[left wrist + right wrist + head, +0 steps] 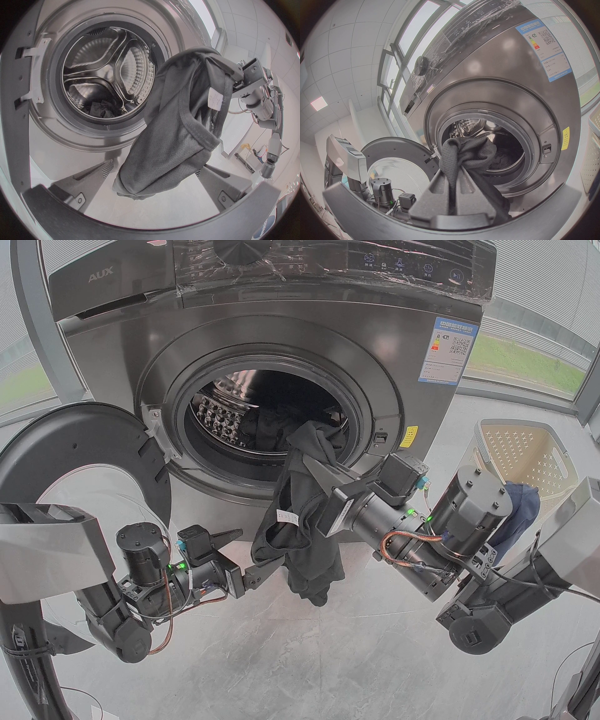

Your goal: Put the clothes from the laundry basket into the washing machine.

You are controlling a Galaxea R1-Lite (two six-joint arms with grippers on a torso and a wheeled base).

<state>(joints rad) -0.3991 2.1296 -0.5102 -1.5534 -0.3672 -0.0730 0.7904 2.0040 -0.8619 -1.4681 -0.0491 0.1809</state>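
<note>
A front-loading grey washing machine [406,346] stands with its round door [75,446] swung fully open to the robot's left, showing the steel drum [225,415]. A few dark clothes [100,109] lie at the bottom of the drum. The right gripper [315,468] is just in front of the lower rim of the opening, its fingers pinched tight on the top of a black garment [306,534]. The garment hangs outside the machine with its long axis vertical. Its gathered upper end sits at the gripper and touches the door rim, and its loose lower end points down toward the pale floor [312,652] without reaching it. A small white label [287,517] shows on the fabric, facing the robot. The left gripper [261,547] sits lower, to the left of the garment, with its fingers spread wide. The hanging hem lies between them in the left wrist view (whether either finger touches the cloth is hard to tell). To the right of the machine stands a beige laundry basket [525,452], with a blue garment [522,509] in it.
</note>
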